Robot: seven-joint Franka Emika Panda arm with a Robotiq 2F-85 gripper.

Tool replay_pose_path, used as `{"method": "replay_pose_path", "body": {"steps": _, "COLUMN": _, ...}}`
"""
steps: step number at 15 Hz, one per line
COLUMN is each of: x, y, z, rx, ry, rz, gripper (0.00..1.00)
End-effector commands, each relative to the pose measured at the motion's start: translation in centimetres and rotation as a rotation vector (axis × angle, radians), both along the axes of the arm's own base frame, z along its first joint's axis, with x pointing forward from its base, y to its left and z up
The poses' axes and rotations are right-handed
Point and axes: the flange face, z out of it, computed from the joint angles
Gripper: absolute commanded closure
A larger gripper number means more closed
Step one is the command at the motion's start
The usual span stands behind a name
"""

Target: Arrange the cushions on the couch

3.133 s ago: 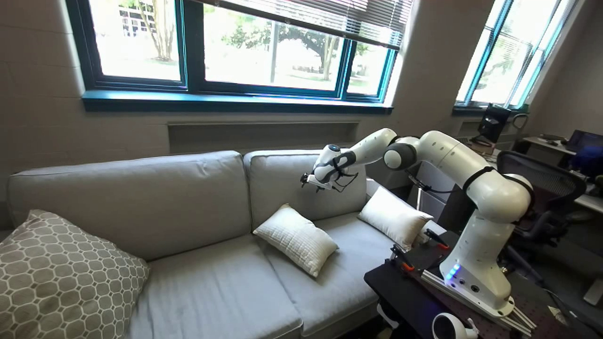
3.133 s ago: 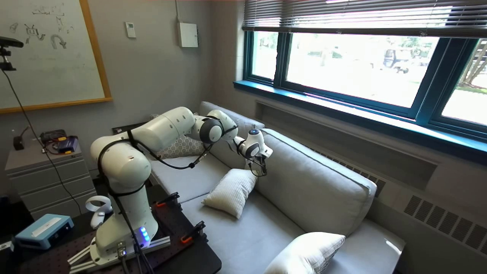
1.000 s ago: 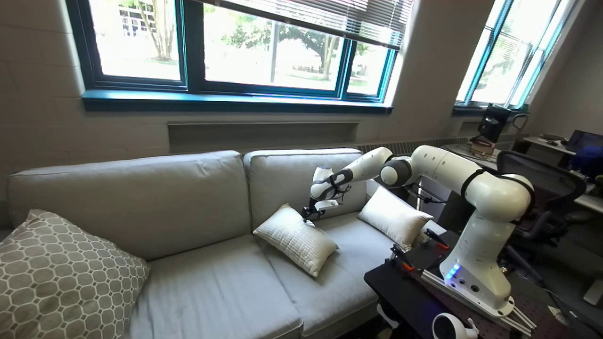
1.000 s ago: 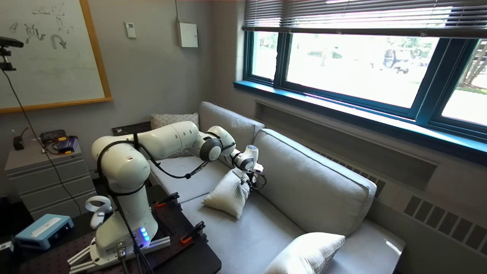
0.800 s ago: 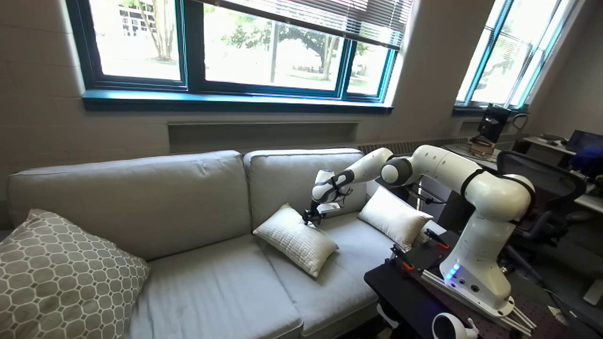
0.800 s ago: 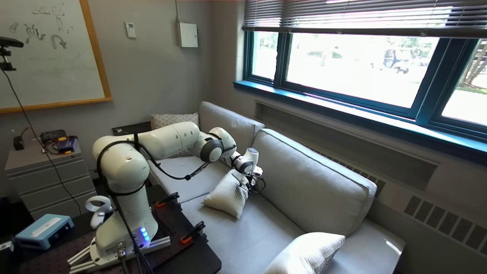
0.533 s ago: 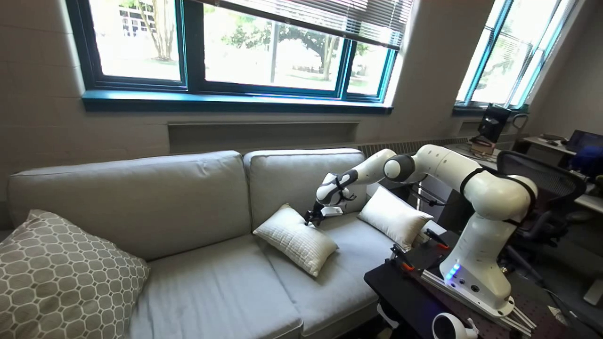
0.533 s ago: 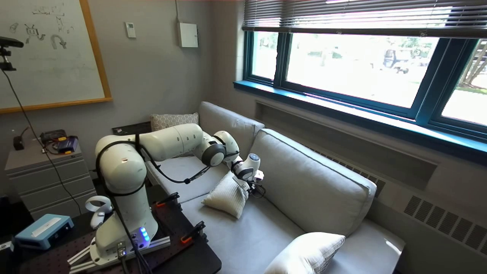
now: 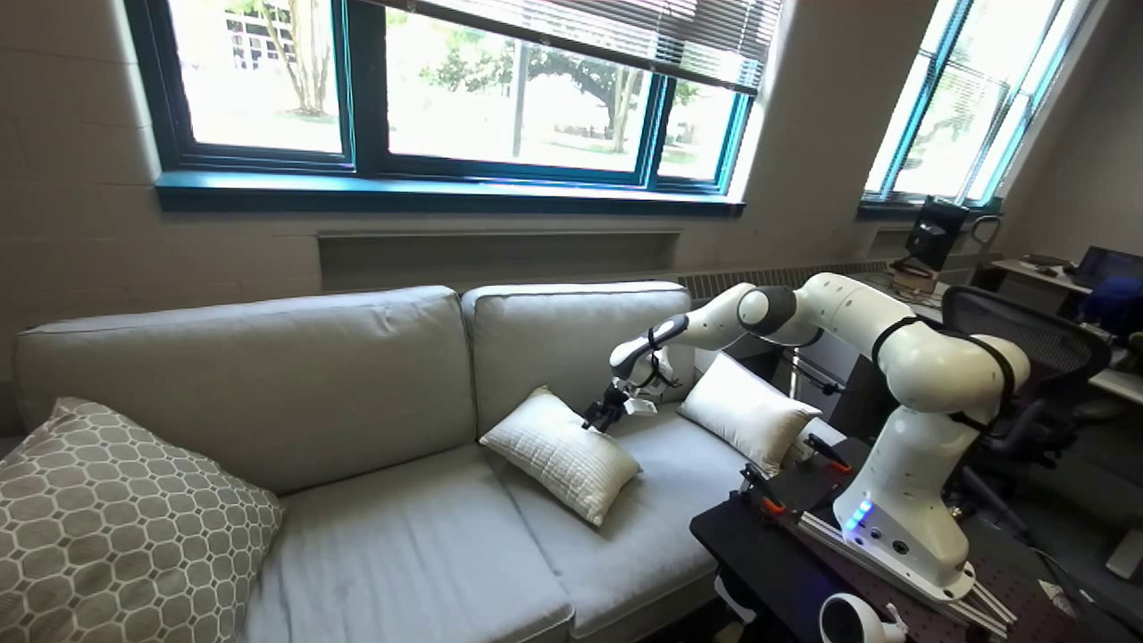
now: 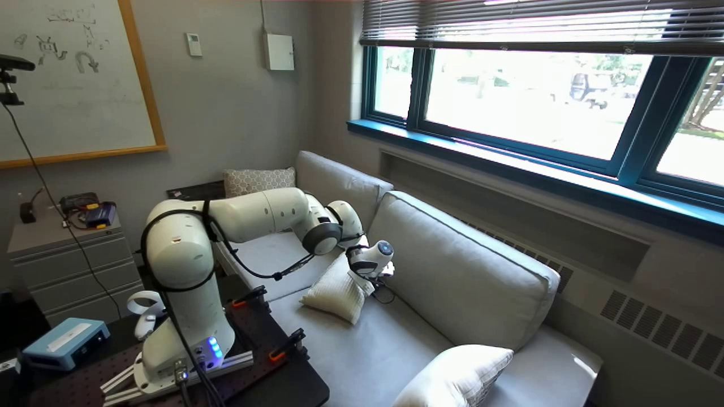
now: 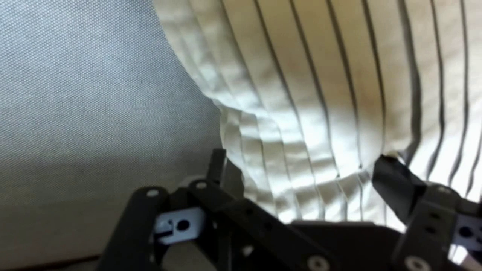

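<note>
fingers point(image 11: 399, 188) spread, white cushion point(image 11: 320, 75) between | lattice pillow point(image 9: 143, 527) well apart | black table point(image 9: 759, 543) alongside couch point(image 9: 402, 536)

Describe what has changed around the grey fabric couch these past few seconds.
The black two-fingered gripper has come down and tilted; it now stands open at the edge of the puffy white ribbed fabric pillow, with no grip visible. That pillow, the second white fabric pillow and the beige lattice-patterned fabric pillow stayed put.

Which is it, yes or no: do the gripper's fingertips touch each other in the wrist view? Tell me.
No, the gripper has its fingertips wide apart, folds of a white cushion between them.
</note>
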Motion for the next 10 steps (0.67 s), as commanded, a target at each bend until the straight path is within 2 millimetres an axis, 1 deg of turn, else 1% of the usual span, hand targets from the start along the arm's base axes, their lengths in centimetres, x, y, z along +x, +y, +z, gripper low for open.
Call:
{"method": "replay_pose_path", "body": {"steps": 1, "x": 0.5, "y": 0.3, "z": 0.5, "rx": 0.057, "ry": 0.031, "rz": 0.089, "gripper": 0.00}}
{"method": "replay_pose_path", "body": {"steps": 4, "x": 0.5, "y": 0.6, "z": 0.8, "rx": 0.077, "ry": 0.092, "rz": 0.145, "gripper": 0.00}}
{"method": "replay_pose_path", "body": {"steps": 9, "x": 0.5, "y": 1.9, "z": 1.6, "rx": 0.041, "ry": 0.209, "rz": 0.239, "gripper": 0.00}}
{"method": "replay_pose_path", "body": {"steps": 10, "x": 0.5, "y": 2.0, "z": 1.8, "rx": 0.028, "ry": 0.221, "rz": 0.252, "gripper": 0.05}}
